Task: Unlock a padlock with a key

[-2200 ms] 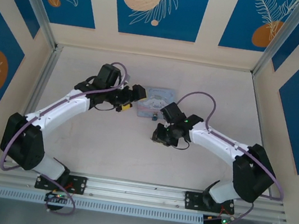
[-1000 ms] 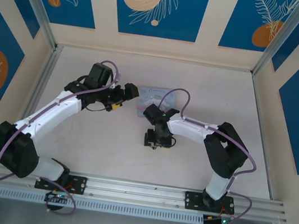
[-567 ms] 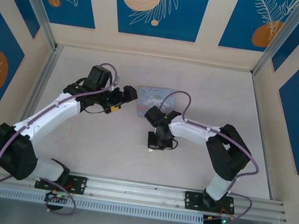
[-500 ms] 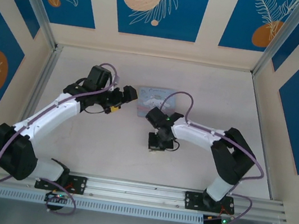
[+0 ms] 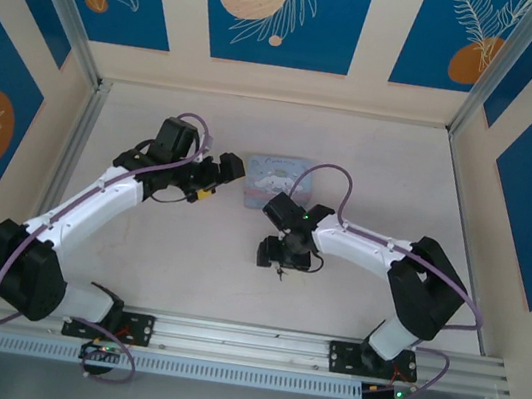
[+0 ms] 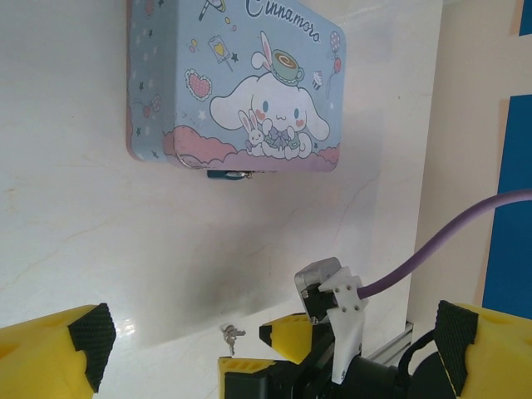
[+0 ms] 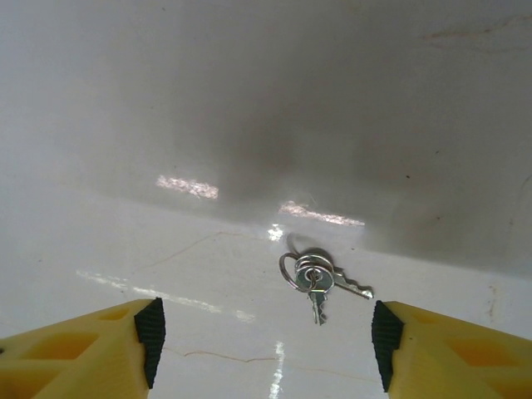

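The key [image 7: 317, 278], one of two small silver keys on a ring, lies flat on the white table [image 7: 166, 125]. My right gripper [image 7: 266, 337] hovers just over it, open, with a yellow finger on each side and nothing held. From above, the key [image 5: 280, 272] shows just near of the right gripper [image 5: 277, 255]. The padlock [image 6: 229, 174], tiny and dark bluish, hangs at the front edge of the pale blue cartoon tin [image 6: 233, 83]. My left gripper [image 5: 218, 180] stands open left of the tin [image 5: 275, 174]. In the left wrist view the key [image 6: 231, 335] lies beside the right gripper's fingers [image 6: 291, 331].
A purple cable [image 6: 449, 233] loops from the right wrist. The cell's walls and aluminium posts [image 5: 81, 120] close in the table on three sides. A rail [image 5: 243, 343] runs along the near edge by the arm bases.
The right arm's elbow has swung to the right while its gripper stayed over the same spot. The key now shows on the table beside it. The left arm has held still over the last second.
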Motion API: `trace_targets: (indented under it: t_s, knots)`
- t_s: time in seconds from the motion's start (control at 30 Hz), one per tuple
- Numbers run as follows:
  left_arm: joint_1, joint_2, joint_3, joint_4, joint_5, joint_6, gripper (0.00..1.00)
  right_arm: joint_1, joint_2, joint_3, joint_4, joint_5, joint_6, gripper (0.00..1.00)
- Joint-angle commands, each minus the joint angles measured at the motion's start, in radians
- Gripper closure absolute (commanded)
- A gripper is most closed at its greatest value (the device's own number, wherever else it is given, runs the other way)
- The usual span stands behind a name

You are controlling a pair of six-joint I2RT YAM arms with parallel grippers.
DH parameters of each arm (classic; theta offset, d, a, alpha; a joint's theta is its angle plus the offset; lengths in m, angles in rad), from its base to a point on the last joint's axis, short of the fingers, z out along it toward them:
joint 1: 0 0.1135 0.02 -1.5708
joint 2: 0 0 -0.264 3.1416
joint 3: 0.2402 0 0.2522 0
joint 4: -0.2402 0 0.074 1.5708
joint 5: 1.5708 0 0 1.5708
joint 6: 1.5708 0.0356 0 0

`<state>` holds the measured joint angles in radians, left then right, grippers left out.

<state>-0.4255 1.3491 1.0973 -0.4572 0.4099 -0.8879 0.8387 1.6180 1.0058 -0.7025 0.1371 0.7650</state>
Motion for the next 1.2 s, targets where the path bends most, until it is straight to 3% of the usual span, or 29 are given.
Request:
trace_targets:
  t_s: [0.0,0.27,0.93,1.17]
  knots:
    - [0.01,-0.013,-0.003,0.005,-0.001,-0.001,0.0,0.008,0.018,-0.006,-0.037,0.019,0.017,0.37]
    - [0.01,-0.013,-0.001,0.003,-0.003,0.0,0.0,0.011,0.035,-0.016,-0.017,-0.014,0.015,0.44]
    - [0.014,-0.02,-0.001,-0.005,-0.014,0.0,0.0,0.075,0.114,-0.012,0.024,-0.07,0.034,0.47]
    - [0.022,-0.026,0.0,-0.009,-0.017,0.001,0.0,0.097,0.132,0.06,0.083,-0.157,-0.021,0.48]
